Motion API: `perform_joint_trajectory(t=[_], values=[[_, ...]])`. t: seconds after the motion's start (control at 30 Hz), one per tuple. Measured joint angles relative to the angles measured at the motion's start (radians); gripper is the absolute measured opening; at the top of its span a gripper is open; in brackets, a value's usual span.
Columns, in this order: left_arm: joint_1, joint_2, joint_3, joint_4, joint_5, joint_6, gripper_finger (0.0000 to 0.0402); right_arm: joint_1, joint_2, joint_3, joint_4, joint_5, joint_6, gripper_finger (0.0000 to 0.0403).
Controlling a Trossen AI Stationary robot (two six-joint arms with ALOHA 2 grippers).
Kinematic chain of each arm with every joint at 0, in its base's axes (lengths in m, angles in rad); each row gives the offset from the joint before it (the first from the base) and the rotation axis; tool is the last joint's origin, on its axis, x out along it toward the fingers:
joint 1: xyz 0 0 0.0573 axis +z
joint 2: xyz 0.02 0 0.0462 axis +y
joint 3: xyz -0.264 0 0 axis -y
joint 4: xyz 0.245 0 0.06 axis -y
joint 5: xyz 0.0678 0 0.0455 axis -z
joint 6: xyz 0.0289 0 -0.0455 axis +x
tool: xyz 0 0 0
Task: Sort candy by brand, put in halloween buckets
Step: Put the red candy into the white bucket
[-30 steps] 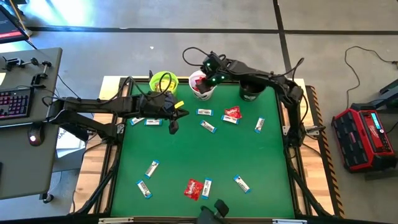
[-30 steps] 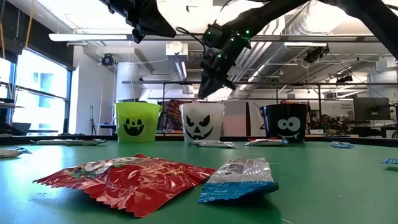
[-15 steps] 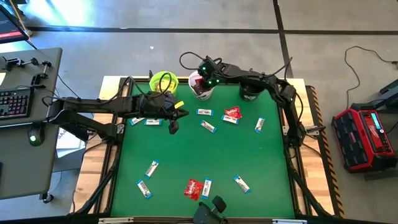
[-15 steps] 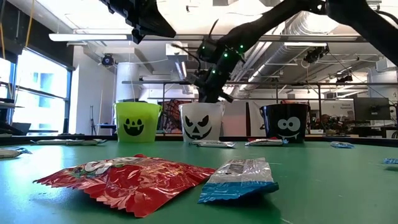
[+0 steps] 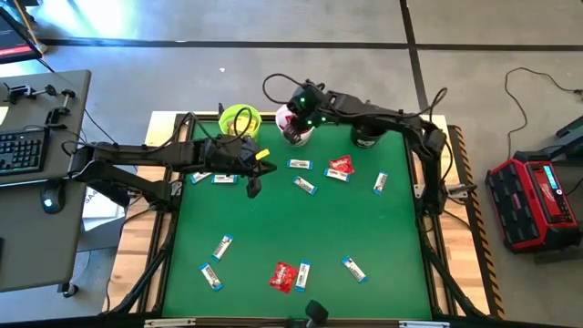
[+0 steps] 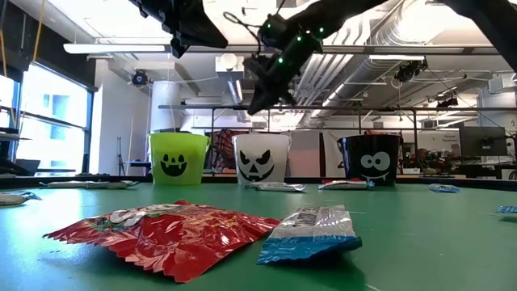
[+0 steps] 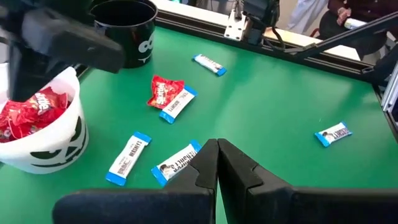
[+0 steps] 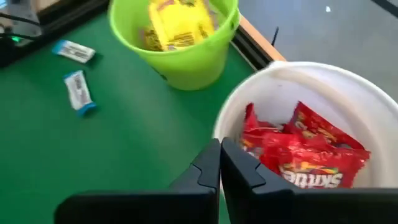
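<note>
Candy (image 8: 305,152) fills white bucket (image 8: 348,93), partly hidden behind right gripper (image 8: 220,149).

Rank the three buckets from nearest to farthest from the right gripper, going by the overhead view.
Right gripper hangs above the back edge.
1. White bucket, right beneath it.
2. Lime green bucket, toward the left arm's side.
3. Black bucket, on the other side, slightly farther.

Lime green bucket (image 5: 239,119) holding yellow packets (image 8: 178,18), white bucket (image 8: 348,93) holding red packets (image 8: 305,149), black bucket (image 5: 367,137) along the tabletop's far edge, blue-and-white bars (image 5: 303,185) scattered across the tabletop
</note>
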Motion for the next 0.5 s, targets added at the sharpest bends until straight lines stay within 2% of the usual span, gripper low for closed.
perform_joint_trajectory(t=[0.13, 0.3, 0.5], values=[[0.000, 0.000, 0.000, -0.007, 0.000, 0.006, 0.0000, 0.034, -0.050, -0.109, 0.042, 0.061, 0.042, 0.0000], [0.000, 0.000, 0.000, -0.014, 0.000, 0.006, 0.0000, 0.074, -0.185, -0.308, 0.135, 0.096, 0.145, 0.0000], [0.000, 0.000, 0.000, -0.017, 0.001, 0.006, 0.0000, 0.129, -0.358, -0.530, 0.124, 0.229, 0.290, 0.0000]])
